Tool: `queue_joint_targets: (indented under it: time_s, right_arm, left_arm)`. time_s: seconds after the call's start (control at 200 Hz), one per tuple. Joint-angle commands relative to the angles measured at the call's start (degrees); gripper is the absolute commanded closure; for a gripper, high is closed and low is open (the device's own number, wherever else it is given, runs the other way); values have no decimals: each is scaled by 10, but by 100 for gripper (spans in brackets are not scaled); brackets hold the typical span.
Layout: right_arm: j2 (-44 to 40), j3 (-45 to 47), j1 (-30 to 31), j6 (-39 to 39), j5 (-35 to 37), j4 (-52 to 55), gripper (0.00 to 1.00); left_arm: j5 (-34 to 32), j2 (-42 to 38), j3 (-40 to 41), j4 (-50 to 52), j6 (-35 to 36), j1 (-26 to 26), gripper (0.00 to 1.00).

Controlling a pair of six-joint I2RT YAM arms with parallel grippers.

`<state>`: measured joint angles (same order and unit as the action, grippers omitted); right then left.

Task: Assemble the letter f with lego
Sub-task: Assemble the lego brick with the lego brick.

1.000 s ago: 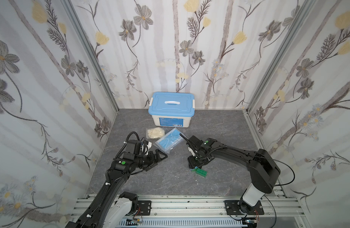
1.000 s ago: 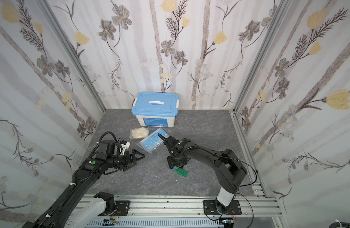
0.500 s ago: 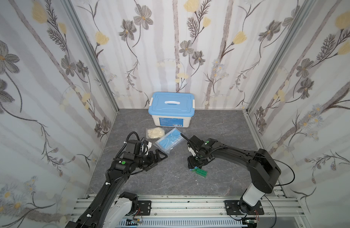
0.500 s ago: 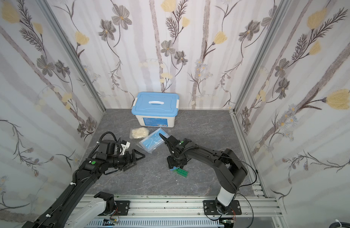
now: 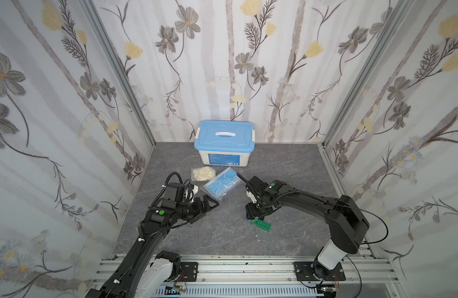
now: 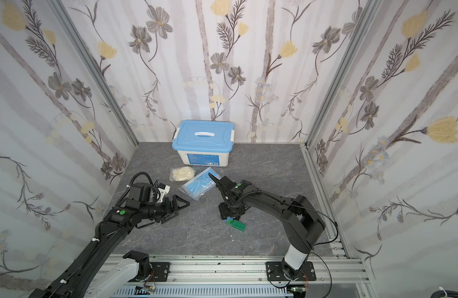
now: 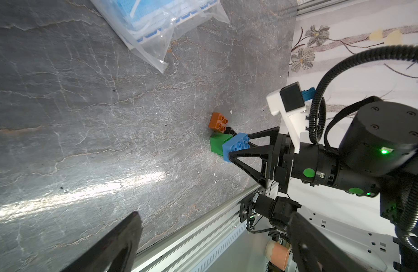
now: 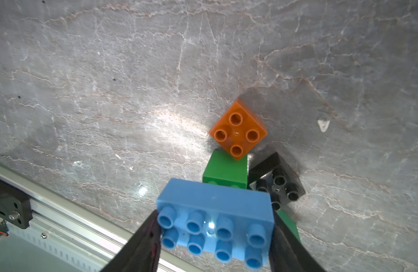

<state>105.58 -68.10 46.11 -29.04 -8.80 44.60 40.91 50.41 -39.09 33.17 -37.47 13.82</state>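
Observation:
My right gripper [image 8: 215, 226] is shut on the long blue brick [image 8: 215, 212], holding it by its two ends with the studs facing the wrist camera. The brick hangs low over a green brick [image 8: 224, 168]; whether they touch I cannot tell. An orange square brick [image 8: 237, 129] and a black brick [image 8: 277, 179] lie on the table beside the green one, and more green [image 8: 288, 223] shows behind a finger. In both top views the arm hides most of this lego apart from some green [image 5: 264, 225]. No F-shaped figure stands. My left gripper [image 5: 207, 212] hovers open and empty to the left.
A blue-lidded box [image 5: 224, 139] stands at the back wall. A pack of blue face masks [image 5: 221, 184] and a bag of pale gloves [image 5: 202, 174] lie in front of it. The metal rail [image 5: 235, 268] runs along the front edge, close to the bricks.

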Motion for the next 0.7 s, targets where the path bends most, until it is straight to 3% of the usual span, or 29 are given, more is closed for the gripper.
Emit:
queue_joint_targets:
  time_s: [0.0, 0.694]
  right_arm:
    - [-5, -7, -1, 5, -2, 2, 40]
    - [-5, 16, -1, 10, -4, -13, 40]
  left_arm:
    - [-3, -1, 2, -6, 8, 0, 0]
    - [4, 0, 2, -9, 9, -1, 0]
